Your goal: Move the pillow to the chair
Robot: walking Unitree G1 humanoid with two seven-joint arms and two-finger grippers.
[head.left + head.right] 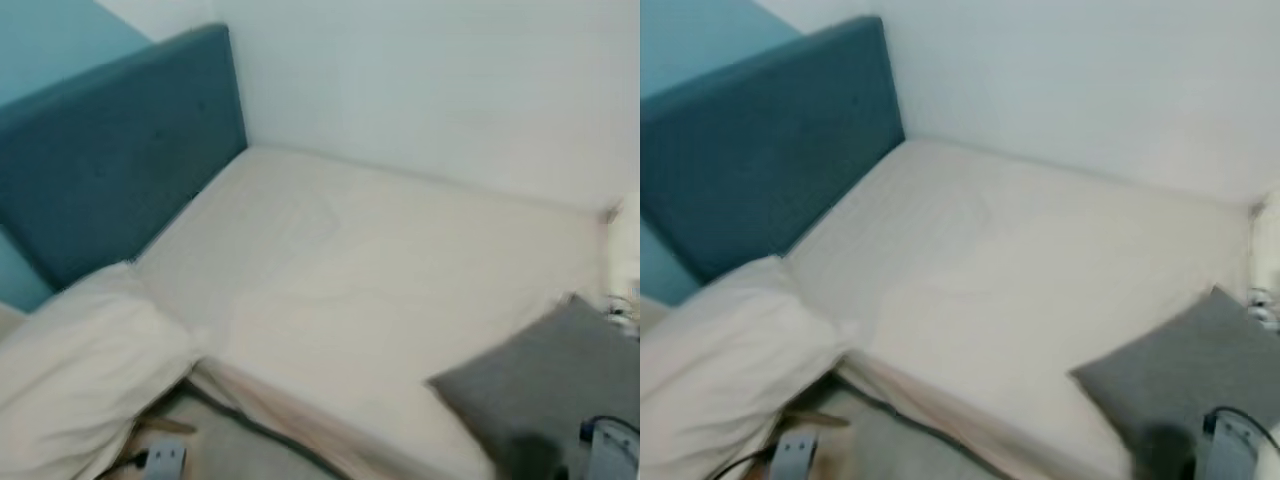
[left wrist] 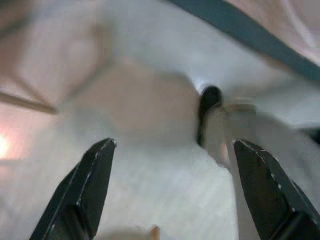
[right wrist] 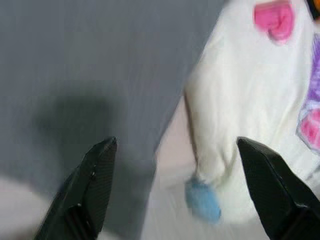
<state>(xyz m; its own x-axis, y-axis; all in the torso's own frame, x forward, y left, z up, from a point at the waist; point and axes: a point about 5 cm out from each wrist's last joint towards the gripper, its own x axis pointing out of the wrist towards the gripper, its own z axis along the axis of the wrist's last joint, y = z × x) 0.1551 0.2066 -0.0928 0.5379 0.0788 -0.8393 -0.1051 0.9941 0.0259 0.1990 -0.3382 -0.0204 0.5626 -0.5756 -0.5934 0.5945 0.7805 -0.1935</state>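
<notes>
You had the square grey fabric pillow (image 1: 545, 385) lying flat on the cream-sheeted bed (image 1: 370, 270) at its near right edge, turned like a diamond with one corner pointing up the mattress toward the white wall (image 1: 440, 80) and no clear long axis. Wide bare sheet lay open between it, the teal padded headboard (image 1: 110, 150) and the rumpled white duvet (image 1: 80, 370) spilling off the near left edge. Your right gripper (image 3: 175, 150) hung over the pillow beside a white plush toy (image 3: 250, 110) with jaws apart, and your left gripper (image 2: 172, 150) was likewise spread wide above pale blurred floor.
</notes>
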